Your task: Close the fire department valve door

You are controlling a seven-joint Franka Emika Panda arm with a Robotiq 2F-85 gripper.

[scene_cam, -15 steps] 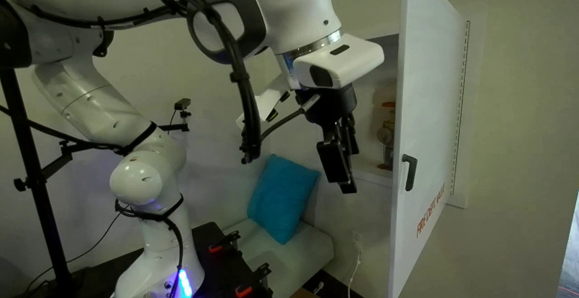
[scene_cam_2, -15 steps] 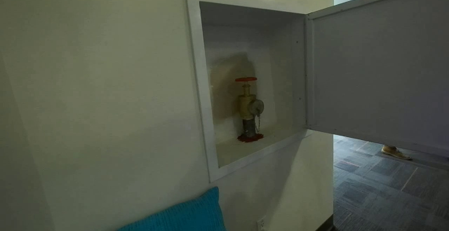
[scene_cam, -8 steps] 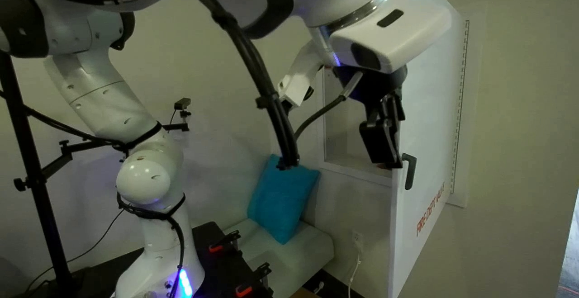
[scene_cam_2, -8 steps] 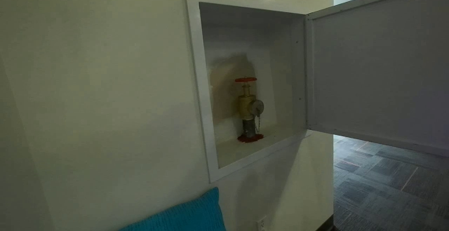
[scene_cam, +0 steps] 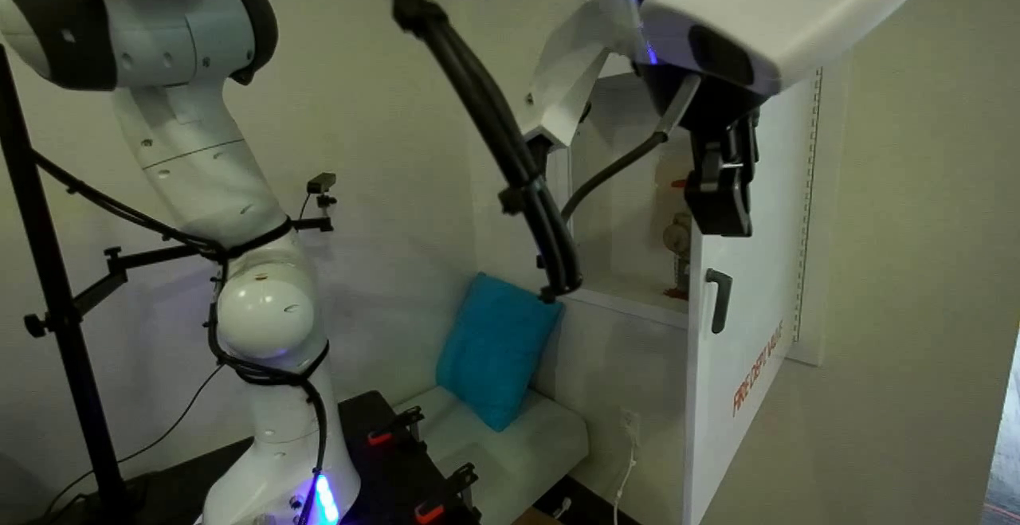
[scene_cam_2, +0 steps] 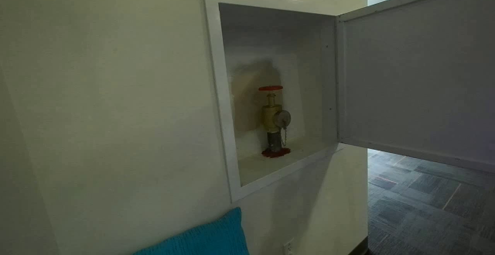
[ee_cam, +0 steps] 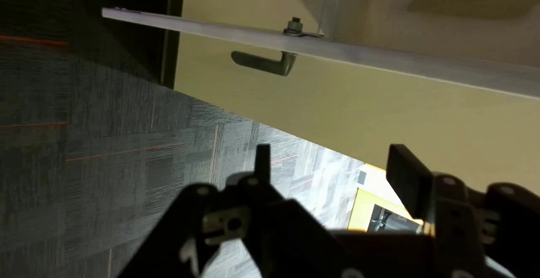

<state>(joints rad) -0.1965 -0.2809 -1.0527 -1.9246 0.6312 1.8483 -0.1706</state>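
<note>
White door (scene_cam: pixel 761 270): red lettering (scene_cam: pixel 757 370) and dark handle (scene_cam: pixel 719 302) on the outer face; hinged at the right of the wall cabinet (scene_cam_2: pixel 223 92) in both exterior views; swung far out, with the valve (scene_cam_2: pixel 272 117) in sight. Robot gripper (ee_cam: pixel 333 164): fingers (ee_cam: pixel 406 172) set wide, nothing between; by the wrist view, seemingly on the handle side of the door. Same gripper (scene_cam: pixel 727 218) in an exterior view: higher than the handle and overlapping the door; contact not to be told. Step in hand, by judgement: placing for the push, with the closing swing yet to be made. Advised method: full clearance of the free edge, on the lettered side, rightward in that view; fingers perhaps drawn together for a single firm pushing surface; pressure just beside the free edge, well apart from the hinges (scene_cam: pixel 807 214), for most leverage; a curved path toward left and far, matching the swing, at even speed. Cautions: handle, liable to hook a finger; cable (scene_cam: pixel 476 103), hanging left of the gripper and possibly trapped by a careless approach; latch bolt (ee_cam: pixel 294 27) on the inner face, likely to meet the cabinet on arrival, hence a slow finish and perhaps a turn of the handle.
</note>
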